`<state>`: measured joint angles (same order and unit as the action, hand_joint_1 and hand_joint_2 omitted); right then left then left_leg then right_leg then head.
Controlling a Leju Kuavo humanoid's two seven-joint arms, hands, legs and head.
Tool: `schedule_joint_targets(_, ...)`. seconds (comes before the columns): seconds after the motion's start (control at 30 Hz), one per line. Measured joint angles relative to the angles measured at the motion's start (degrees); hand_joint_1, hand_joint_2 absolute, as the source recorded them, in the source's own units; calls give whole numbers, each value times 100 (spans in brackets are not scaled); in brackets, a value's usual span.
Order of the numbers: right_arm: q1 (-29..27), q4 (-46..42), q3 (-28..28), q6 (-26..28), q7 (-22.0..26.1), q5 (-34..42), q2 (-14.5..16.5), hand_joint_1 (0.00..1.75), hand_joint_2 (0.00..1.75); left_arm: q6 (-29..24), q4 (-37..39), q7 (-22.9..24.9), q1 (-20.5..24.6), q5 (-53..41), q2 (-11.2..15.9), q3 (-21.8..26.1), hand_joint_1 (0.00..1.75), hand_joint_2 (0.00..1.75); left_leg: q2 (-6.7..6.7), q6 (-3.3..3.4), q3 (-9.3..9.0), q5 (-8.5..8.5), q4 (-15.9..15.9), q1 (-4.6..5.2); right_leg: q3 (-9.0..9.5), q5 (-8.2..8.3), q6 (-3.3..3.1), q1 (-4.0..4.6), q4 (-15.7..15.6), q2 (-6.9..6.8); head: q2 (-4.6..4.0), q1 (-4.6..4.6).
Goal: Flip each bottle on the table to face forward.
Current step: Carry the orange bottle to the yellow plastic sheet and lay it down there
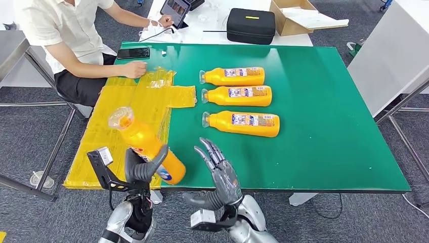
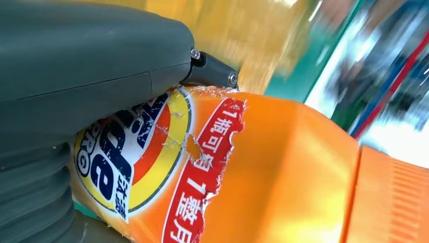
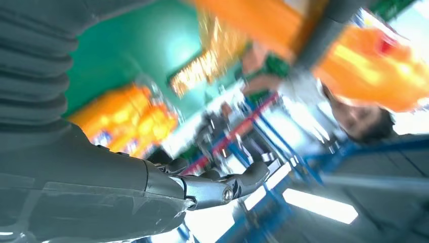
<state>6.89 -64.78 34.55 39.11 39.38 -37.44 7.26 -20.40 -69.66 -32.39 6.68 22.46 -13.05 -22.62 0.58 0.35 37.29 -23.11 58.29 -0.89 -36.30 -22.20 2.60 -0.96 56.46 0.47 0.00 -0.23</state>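
Bottle [image 1: 144,144] number four is the one in hand: the left robot hand [image 1: 142,168] is clamped round its lower body, holding it tilted above the yellow sheet [image 1: 121,119] at the tabletop's [image 1: 329,126] near-left edge. Next it likely needs turning and laying down. Just right, the right robot hand [image 1: 218,172] hangs empty, fingers apart. Further right, three bottles [image 1: 242,96] lie in a row.

The held bottle [image 2: 283,167] carries a torn round label [image 2: 129,162] with large dark-blue letters, partly hidden, and "PRO" at its rim. Beside it a red strip [image 2: 207,172] reads "1瓶可", then "1整月". The labels on the three bottles lying on the desk are too small to read.
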Motion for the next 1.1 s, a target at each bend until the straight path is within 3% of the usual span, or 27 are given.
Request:
schedule_joint_targets(0.17, -665, -1204, -886, 65, 57, -851, 369, 0, 0, -1086, 139, -131, 209, -1026, 37, 76, 175, 175, 0, 0, 3, 0, 0, 0, -1, -1, -1, 0, 0, -1, 0, 0)
schedule_joint_targets(0.37, -955, -2131, -1610, 86, 59, -627, 633, 0, 0, -1749, 575, 348, 543, -2901, 300, 9, 175, 175, -2, 1, 1, 1, 0, 2, -1, 1, 0, -2, -1, 0, -1, 0)
schedule_joint_targets(0.47, -949, -2201, -1718, 86, 59, -277, 658, 0, 0, -1748, 1023, 817, 860, -4365, 472, -146, 175, 175, -1, 0, -1, 5, 0, 2, 1, 3, 0, -2, -1, 0, -1, -1)
schedule_joint_targets(0.6, -858, -2203, -1739, 86, 59, 74, 667, 0, 0, -1304, 1844, 1308, 1393, -5775, 595, -498, 175, 175, -2, -2, -2, 9, 0, 2, 1, 5, 0, -2, 1, 0, 0, -1)
schedule_joint_targets(0.73, -763, -2203, -1723, 86, 59, 249, 681, 0, 175, -722, 2633, 1498, 1873, -6412, 610, -869, 175, 175, -4, -2, -1, 9, 0, 2, 1, 6, -1, -2, 1, 1, 0, -1)
schedule_joint_targets(0.77, -743, -2203, -1713, 86, 59, 297, 683, 0, 175, -544, 2813, 1538, 1982, -6530, 609, -958, 175, 175, -4, -2, -1, 8, 0, 2, 1, 5, -1, -2, 1, 1, 0, 0)
schedule_joint_targets(0.9, -686, -2202, -1645, 86, 59, 484, 683, 0, 175, 71, 3447, 1629, 2344, -6779, 602, -1290, 140, 175, -4, -3, 0, 7, 0, 2, -1, 5, -1, -2, 2, 1, 0, 0)
schedule_joint_targets(0.97, -681, -2197, -1608, 86, 59, 526, 687, 0, 175, 290, 3671, 1649, 2464, -6799, 603, -1377, 141, 175, -4, -3, 1, 7, 0, 2, -1, 5, -1, -1, 2, 1, 0, -1)
schedule_joint_targets(1.1, -674, -2146, -1567, 86, 57, 630, 705, 0, 175, 628, 3999, 1735, 2670, -6803, 642, -1497, 33, 175, -4, -4, 0, 7, 0, 0, 1, 3, -3, 0, 2, 1, -1, 1)
